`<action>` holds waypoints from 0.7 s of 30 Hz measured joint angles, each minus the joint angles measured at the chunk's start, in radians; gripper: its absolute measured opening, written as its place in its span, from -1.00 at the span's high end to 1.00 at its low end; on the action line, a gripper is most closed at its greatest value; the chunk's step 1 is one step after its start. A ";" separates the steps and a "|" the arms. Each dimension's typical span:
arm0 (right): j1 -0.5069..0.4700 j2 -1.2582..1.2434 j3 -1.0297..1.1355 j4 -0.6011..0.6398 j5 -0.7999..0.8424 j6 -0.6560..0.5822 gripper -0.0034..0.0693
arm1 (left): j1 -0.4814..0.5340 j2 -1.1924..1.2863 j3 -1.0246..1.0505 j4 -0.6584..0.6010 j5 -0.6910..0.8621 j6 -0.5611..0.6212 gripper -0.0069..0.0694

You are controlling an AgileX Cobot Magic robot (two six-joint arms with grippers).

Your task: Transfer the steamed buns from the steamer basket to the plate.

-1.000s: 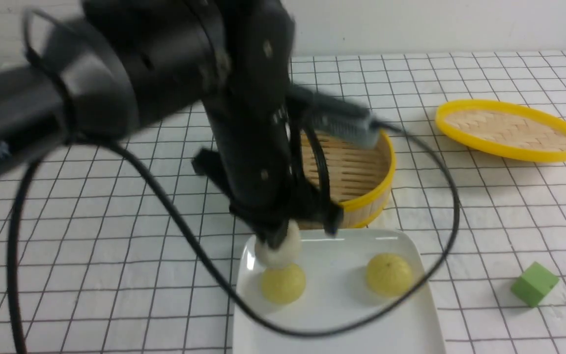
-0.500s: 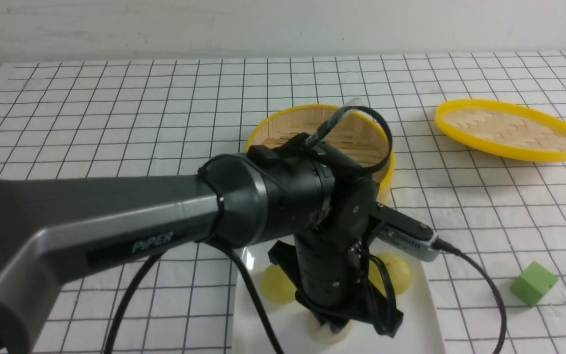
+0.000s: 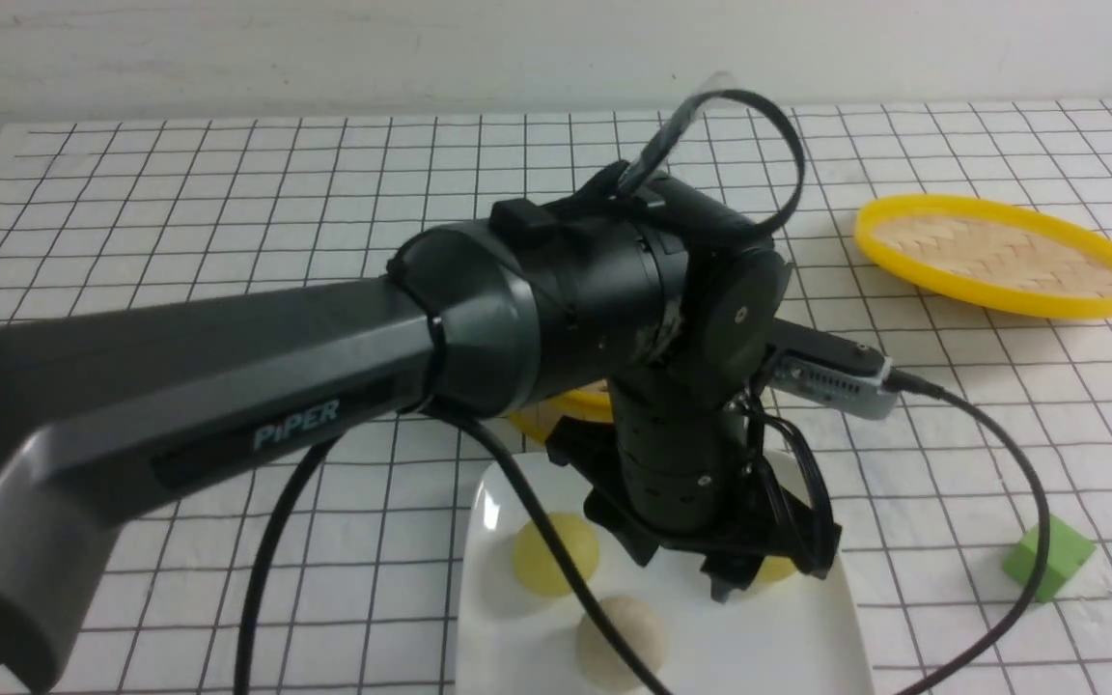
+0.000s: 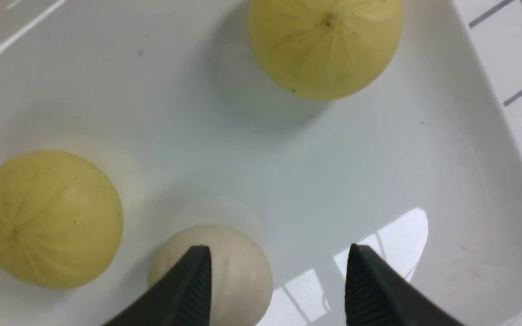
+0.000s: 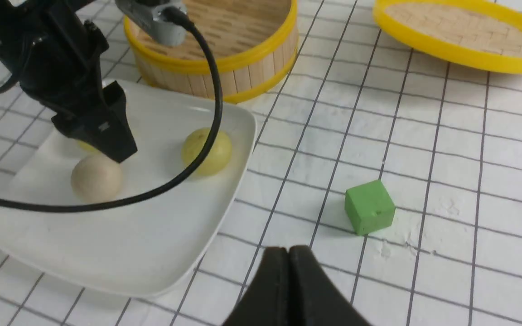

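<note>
The right gripper is being held closed on nothing. On the square white plate, the beige bun and two pale yellow buns are being overhung by the left gripper, its jaws parted, empty. Light, slightly yielding domes are being judged; low opposite flanks are being favoured for grasping.

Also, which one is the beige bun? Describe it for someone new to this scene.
Find the big white plate. Three round buns sit on it, below the left arm's gripper. The beige bun is nearest the robot; the other two are yellow.
</note>
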 joint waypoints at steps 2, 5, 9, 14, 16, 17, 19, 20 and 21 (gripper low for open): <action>0.000 -0.080 0.107 -0.011 -0.131 0.029 0.94 | 0.000 -0.001 -0.006 0.009 0.020 -0.002 -0.26; 0.000 -0.107 0.226 -0.013 -0.298 0.049 0.94 | 0.000 -0.001 -0.007 0.021 0.030 -0.002 -0.24; 0.000 -0.107 0.340 -0.015 -0.447 0.048 0.93 | 0.000 -0.001 -0.007 0.027 0.033 -0.002 -0.20; 0.000 -0.107 0.380 -0.011 -0.522 0.045 0.93 | 0.000 -0.001 -0.009 0.034 0.034 -0.002 -0.15; 0.000 -0.107 0.381 -0.010 -0.536 0.045 0.93 | 0.000 -0.001 -0.009 0.044 0.034 -0.002 -0.09; 0.000 -0.107 0.381 -0.010 -0.537 0.045 0.93 | 0.000 -0.001 -0.009 0.044 0.034 -0.002 -0.07; 0.000 -0.107 0.381 -0.009 -0.539 0.045 0.93 | 0.000 -0.001 -0.009 0.048 0.034 -0.002 -0.03; 0.000 -0.107 0.382 -0.009 -0.541 0.045 0.92 | 0.000 -0.001 -0.009 0.050 0.033 -0.002 0.00; 0.000 -0.107 0.382 -0.009 -0.541 0.045 0.92 | 0.000 -0.001 -0.009 0.051 0.033 -0.002 0.04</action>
